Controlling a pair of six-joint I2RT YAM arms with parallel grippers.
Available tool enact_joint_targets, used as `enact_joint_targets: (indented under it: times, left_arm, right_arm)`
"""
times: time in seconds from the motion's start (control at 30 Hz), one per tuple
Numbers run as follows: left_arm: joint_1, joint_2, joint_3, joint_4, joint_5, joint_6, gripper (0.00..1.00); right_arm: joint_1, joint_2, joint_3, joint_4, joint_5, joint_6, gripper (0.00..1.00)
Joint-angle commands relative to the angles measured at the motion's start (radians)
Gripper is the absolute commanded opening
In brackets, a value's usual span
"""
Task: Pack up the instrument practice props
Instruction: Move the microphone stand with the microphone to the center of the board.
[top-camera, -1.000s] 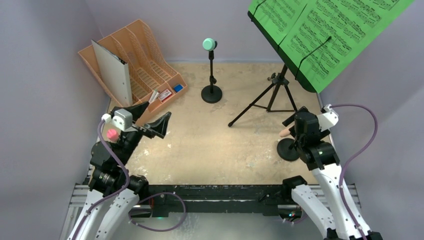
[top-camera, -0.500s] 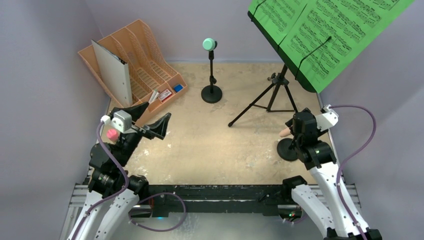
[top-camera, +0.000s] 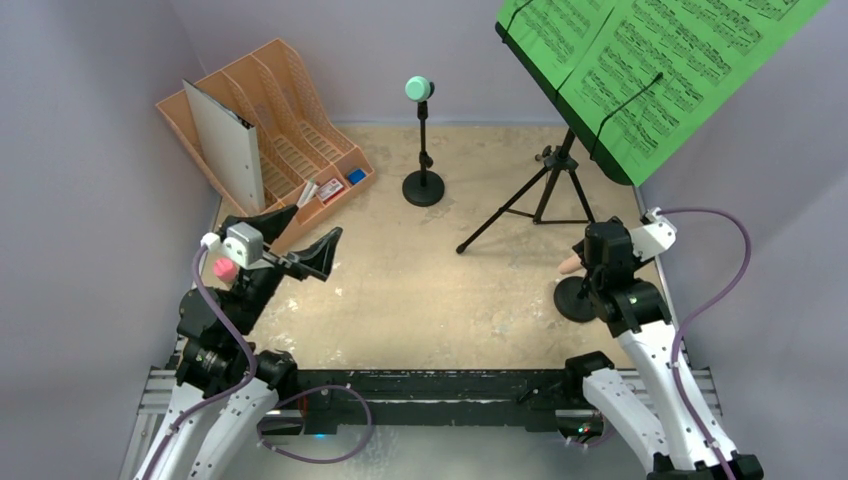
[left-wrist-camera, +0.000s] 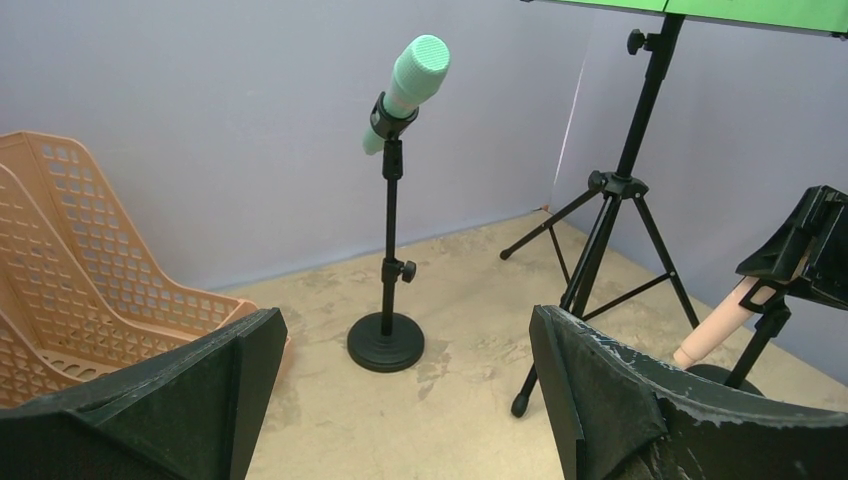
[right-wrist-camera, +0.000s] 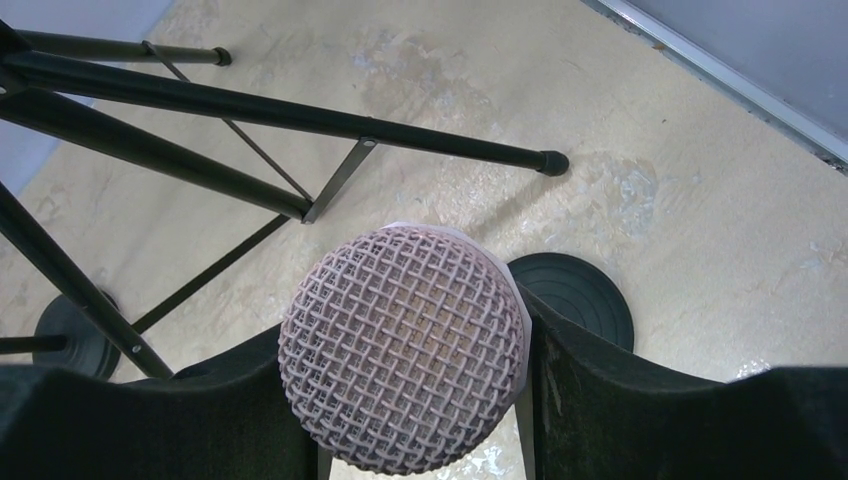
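Right gripper (right-wrist-camera: 408, 395) closing on the pink microphone (right-wrist-camera: 400, 340). In the wrist view the mesh head sits between both fingers (right-wrist-camera: 680, 420). The microphone stands near the right edge of the surface (top-camera: 420, 285), tilted, its pale handle sloping down toward the middle. The round base (right-wrist-camera: 575, 295) of its short pole lies flat on the surface just beneath. The gripper hides the clip, so I cannot tell whether the handle is seated in it. Left gripper (top-camera: 316, 220) released, jaws spread wide with nothing between them. It hangs over the near-left part of the surface, just in front of the orange rack (top-camera: 290, 130). Teal microphone (top-camera: 419, 89) clipped at a tilt atop the other pole (top-camera: 424, 150), which is upright at the back middle, between the rack and the tripod (top-camera: 545, 195). Tripod at back right, legs spread on the surface, one foot reaching toward the pink microphone's base. It carries the green sheet music (top-camera: 650, 60), two pages side by side on the sloped desk. The rack sits in the back-left corner with a grey binder (top-camera: 225, 130) standing in one slot and leaning. The small items in its front tray are too small to identify.
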Motion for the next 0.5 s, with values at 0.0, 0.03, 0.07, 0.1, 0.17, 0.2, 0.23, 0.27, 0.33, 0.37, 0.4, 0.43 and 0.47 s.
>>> enact_joint_targets:
  times: [0.0,0.03,0.07,0.1,0.17,0.2,0.23,0.27,0.33,0.37,0.4,0.43,0.47]
  left_arm:
    - [-0.009,-0.012,0.027,0.010,0.006,0.016,0.99]
    - [-0.009,-0.013,0.027,0.009,0.006,0.016,0.99]
    - [-0.009,-0.015,0.027,0.009,0.006,0.016,0.99]
    - [-0.009,-0.016,0.027,0.009,0.005,0.017,0.99]
    - [-0.009,-0.021,0.027,0.007,0.005,0.019,0.99]
    - [-0.009,-0.022,0.027,0.007,0.004,0.019,0.99]
    - [-0.009,-0.024,0.028,0.007,0.003,0.019,0.99]
    - [-0.009,-0.024,0.027,0.006,0.003,0.019,0.99]
    - [-0.009,-0.026,0.028,0.007,0.004,0.021,0.99]
    - [-0.010,-0.024,0.027,0.007,0.004,0.020,0.99]
    - [-0.009,-0.022,0.028,0.007,0.005,0.019,0.99]
    - [-0.009,-0.020,0.028,0.006,0.004,0.019,0.99]
    - [-0.009,-0.020,0.027,0.006,0.005,0.019,0.99]
  right_arm:
    - [-0.003,0.015,-0.010,0.020,0.020,0.021,0.58]
    - [-0.003,0.017,-0.011,0.021,0.018,0.023,0.57]
    - [-0.003,0.019,-0.012,0.022,0.016,0.025,0.57]
    - [-0.002,0.022,-0.013,0.020,0.014,0.030,0.57]
    - [-0.002,0.024,-0.015,0.018,0.010,0.035,0.56]
    - [-0.002,0.025,-0.017,0.017,0.007,0.037,0.54]
    - [-0.002,0.025,-0.018,0.017,0.004,0.037,0.51]
    - [-0.002,0.024,-0.018,0.018,0.000,0.032,0.47]
    - [-0.001,0.022,-0.016,0.022,-0.010,0.018,0.39]
    - [-0.002,0.018,-0.013,0.023,-0.015,0.012,0.35]
    - [-0.002,0.013,-0.011,0.031,-0.023,0.006,0.31]
    - [-0.002,0.007,-0.011,0.045,-0.026,-0.011,0.27]
    - [-0.001,0.000,-0.012,0.067,-0.025,-0.040,0.23]
